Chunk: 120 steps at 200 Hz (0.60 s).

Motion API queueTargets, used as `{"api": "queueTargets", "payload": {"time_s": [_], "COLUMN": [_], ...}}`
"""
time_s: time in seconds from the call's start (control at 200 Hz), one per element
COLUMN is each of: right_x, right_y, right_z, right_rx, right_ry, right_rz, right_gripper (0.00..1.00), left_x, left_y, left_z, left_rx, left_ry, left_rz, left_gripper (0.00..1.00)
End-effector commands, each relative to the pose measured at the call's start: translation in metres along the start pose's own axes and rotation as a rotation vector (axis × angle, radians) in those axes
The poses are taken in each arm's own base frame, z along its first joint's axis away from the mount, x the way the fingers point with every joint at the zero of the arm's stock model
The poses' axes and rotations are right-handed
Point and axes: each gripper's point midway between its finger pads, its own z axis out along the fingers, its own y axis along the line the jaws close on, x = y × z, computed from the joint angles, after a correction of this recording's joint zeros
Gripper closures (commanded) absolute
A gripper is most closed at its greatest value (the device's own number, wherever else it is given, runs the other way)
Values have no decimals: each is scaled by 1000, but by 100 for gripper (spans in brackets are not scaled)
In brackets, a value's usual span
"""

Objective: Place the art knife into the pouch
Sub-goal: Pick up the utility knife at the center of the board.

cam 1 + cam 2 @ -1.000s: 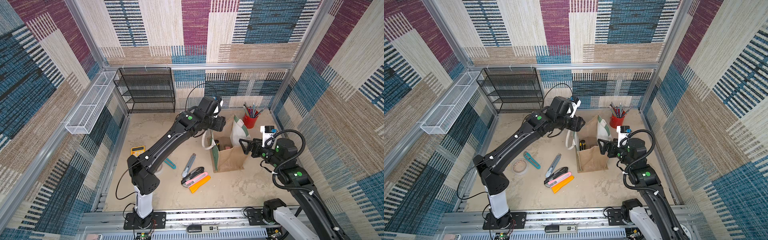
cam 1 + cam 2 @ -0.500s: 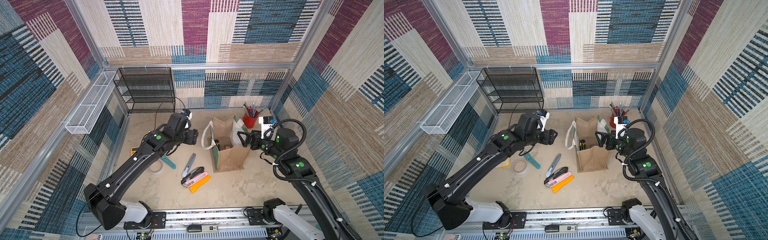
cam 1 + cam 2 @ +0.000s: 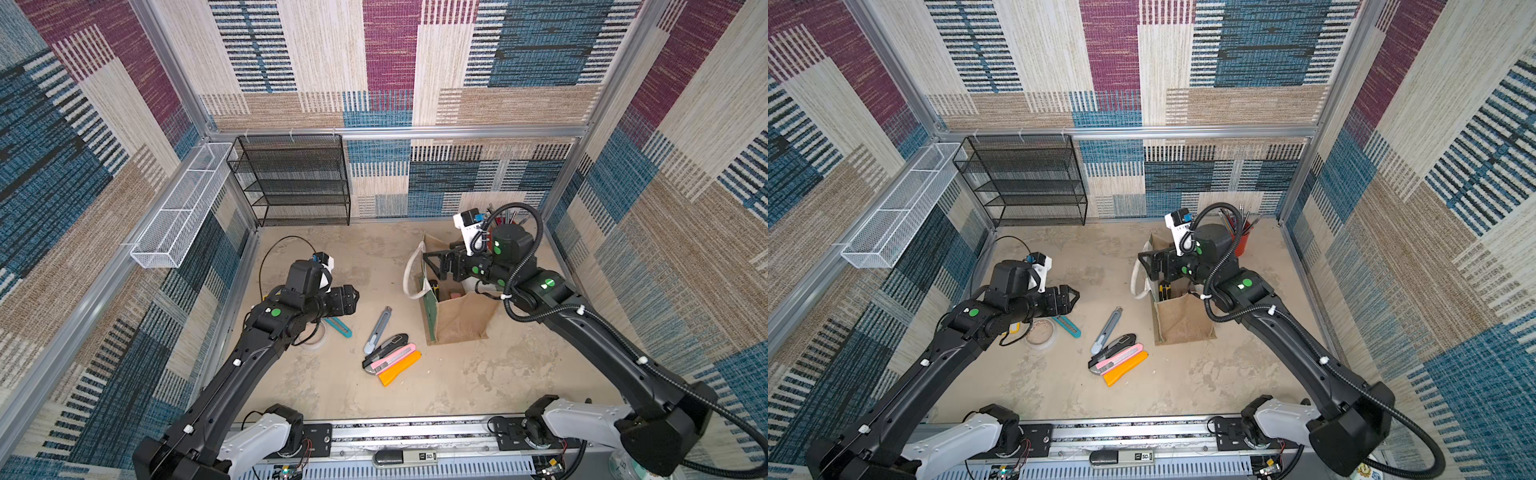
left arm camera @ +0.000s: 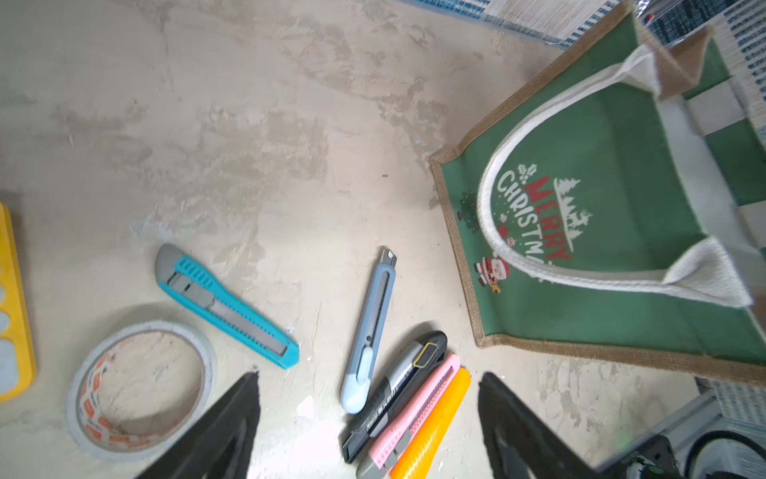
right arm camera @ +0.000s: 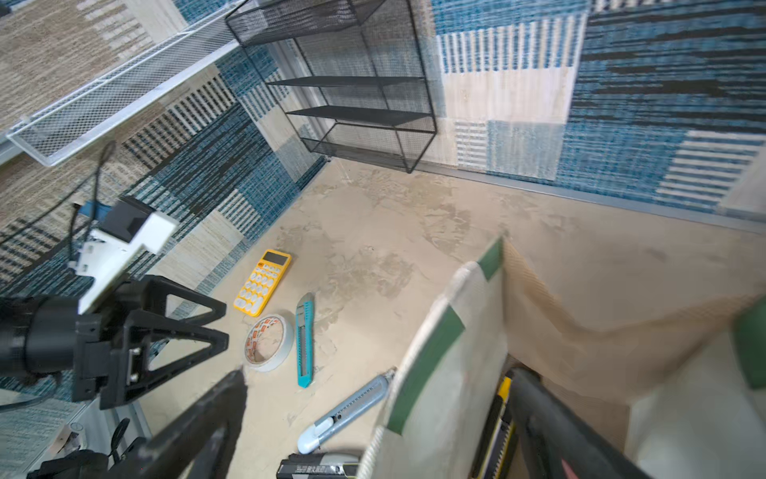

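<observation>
L hand (image 4: 369, 419) has swung off the pouch (image 3: 457, 320) back over the bench (image 3: 332, 257), fingers spread, nothing held. R hand (image 3: 436, 264) spread wide above pouch, moving over it. One yellow-black knife (image 5: 497, 423) already inside; grey-blue (image 4: 369, 331), black (image 4: 393, 394), pink (image 4: 414, 414), orange (image 4: 433, 427), teal (image 4: 226, 305) cutters remain, tape roll (image 4: 141, 385) nearby

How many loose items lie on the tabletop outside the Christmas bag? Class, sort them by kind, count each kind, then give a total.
Knives: 5 (teal knife, grey-blue knife, black knife, pink knife, orange knife)
Tape roll: 1
Calculator: 1
Total: 7
</observation>
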Motion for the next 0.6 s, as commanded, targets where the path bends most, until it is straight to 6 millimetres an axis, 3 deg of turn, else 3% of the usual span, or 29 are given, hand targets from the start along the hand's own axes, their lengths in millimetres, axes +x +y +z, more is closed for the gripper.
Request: {"api": "queueTargets", "payload": {"time_s": [0.0,0.18,0.361,0.596], "right_x": [-5,13,50,77], "right_y": [19,49,71,94], "right_z": [22,72,128,175], "right_rx": [-20,-97,-169,-276], "right_ry": [10,101,248,323], "right_rz": [-61,-89,-103,-81], "right_gripper": [0,1,0,4], "left_x": [9,24,41,49], "left_y": [4,25,51,71], "left_z": [1,3,11,6], "left_rx": [69,117,148,171], "left_ry": [15,31,43,2], "left_rz": [-92,-227,-387,-505], "left_gripper": [15,15,15,15]}}
